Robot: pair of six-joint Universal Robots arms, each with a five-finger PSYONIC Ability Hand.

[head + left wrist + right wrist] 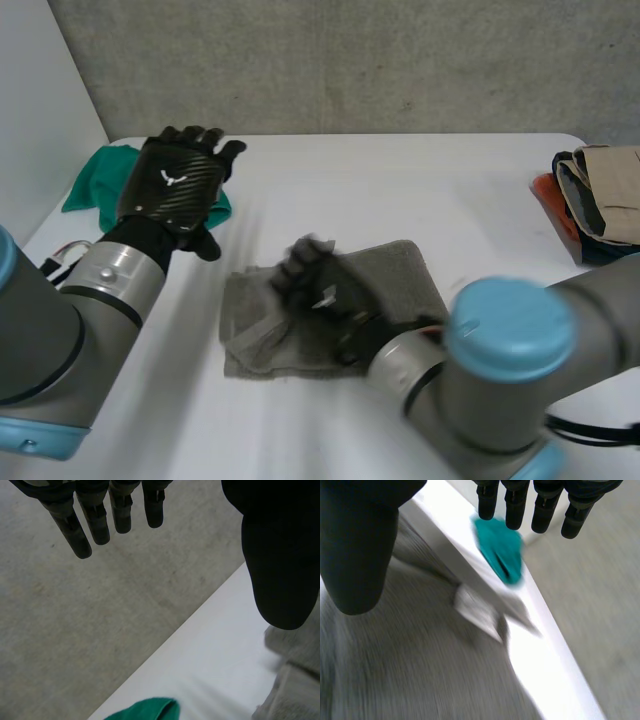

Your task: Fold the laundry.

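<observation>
A grey towel (400,275) lies folded in the middle of the white table (400,180). My right hand (322,288) hovers over the towel's left half, open. Its fingers (516,505) are straight, its thumb is spread, and it holds nothing. The towel (395,670) lies under its palm. My left hand (175,185) is raised at the back left, open with straight fingers (82,530), and empty. It hangs above a green cloth (95,180) bunched near the table's left edge. The green cloth (145,711) and a part of the towel (295,680) lie below that hand.
A stack of folded clothes (600,195) in tan, dark and red sits at the table's right edge. The green cloth (500,550) lies beyond the right hand's fingertips. A grey wall runs behind the table's far edge.
</observation>
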